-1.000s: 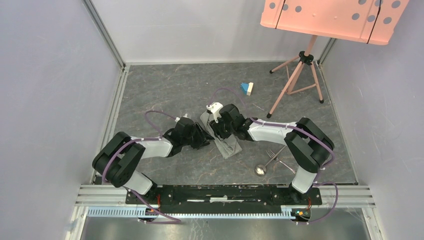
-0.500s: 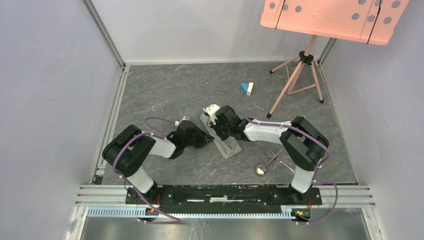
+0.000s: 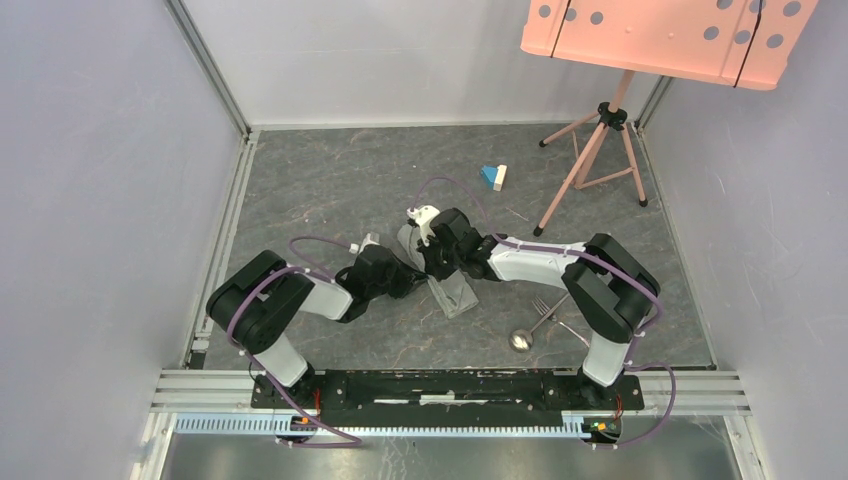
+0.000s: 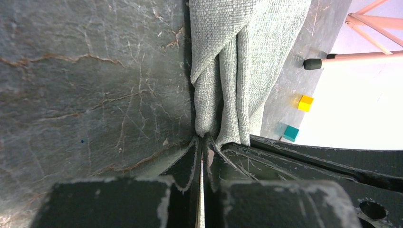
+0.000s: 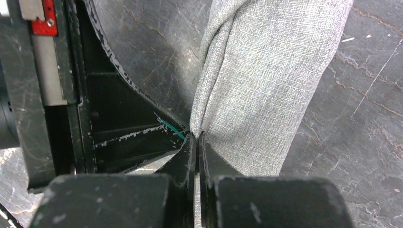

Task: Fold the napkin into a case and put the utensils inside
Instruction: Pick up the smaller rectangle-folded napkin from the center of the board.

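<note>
We see our left gripper (image 4: 203, 141) and right gripper (image 5: 197, 137) each clamped on the bunched grey napkin (image 3: 456, 293) at mid-table (image 3: 330, 180), fork (image 3: 545, 306) and spoon (image 3: 520, 340) lying near, untouched.

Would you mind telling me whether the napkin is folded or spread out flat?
Folded: the napkin lies as a narrow strip, and the left wrist view shows several layers bunched at the left fingers.

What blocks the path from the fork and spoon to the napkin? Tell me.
Nothing visible. Only bare table lies between the fork, the spoon and the napkin. The left gripper and right gripper have their jaws shut on the napkin.
</note>
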{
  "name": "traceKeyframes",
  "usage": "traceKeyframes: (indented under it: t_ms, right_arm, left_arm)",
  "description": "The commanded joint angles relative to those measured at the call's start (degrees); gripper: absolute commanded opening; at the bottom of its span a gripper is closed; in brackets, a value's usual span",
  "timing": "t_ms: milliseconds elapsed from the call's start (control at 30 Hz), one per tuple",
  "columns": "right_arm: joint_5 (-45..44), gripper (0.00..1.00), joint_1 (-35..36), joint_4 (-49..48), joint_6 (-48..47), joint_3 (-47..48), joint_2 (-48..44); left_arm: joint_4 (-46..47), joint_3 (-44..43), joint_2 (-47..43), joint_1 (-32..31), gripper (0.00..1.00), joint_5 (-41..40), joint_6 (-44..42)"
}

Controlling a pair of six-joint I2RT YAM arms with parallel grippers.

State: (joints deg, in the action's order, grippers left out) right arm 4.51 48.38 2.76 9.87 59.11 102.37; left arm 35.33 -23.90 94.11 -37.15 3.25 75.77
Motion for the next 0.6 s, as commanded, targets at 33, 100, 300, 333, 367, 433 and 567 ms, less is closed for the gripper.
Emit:
traceKeyframes:
  t_ms: [33,100,300,333,367,433,567]
  right_arm:
    - [-0.10,0.02,0.05,-4.47,2.96,-0.46,2.51]
    - [-0.49,0.09,-0.41,-4.39,3.54,-1.16,3.40]
    - [0.40,0.21,-1.48,-5.50,3.90,-3.00,2.13]
    - [0.70,0.22,-1.55,-5.56,3.92,-2.95,2.21]
    - [0.99,0.22,-1.58,-5.66,3.92,-2.97,2.31]
    - [1.06,0.23,-1.61,-5.74,3.97,-2.95,2.31]
    - [1.35,0.22,-1.90,-6.28,4.04,-3.38,2.22]
  left_arm:
    - [0.06,1.61,-0.75,-0.74,0.02,-3.05,0.52]
    - [0.04,2.44,-1.88,-0.48,0.04,-3.07,-0.31]
    - [-4.78,5.00,-12.06,10.01,0.27,6.86,-7.59]
    - [-7.32,3.76,-13.73,12.32,0.29,8.97,-9.58]
    - [-10.68,1.78,-15.36,14.18,0.30,10.75,-11.84]
    - [-14.80,-2.14,-16.74,16.50,0.30,12.60,-15.57]
    - [-17.59,-11.14,-11.76,17.72,0.17,15.95,-20.17]
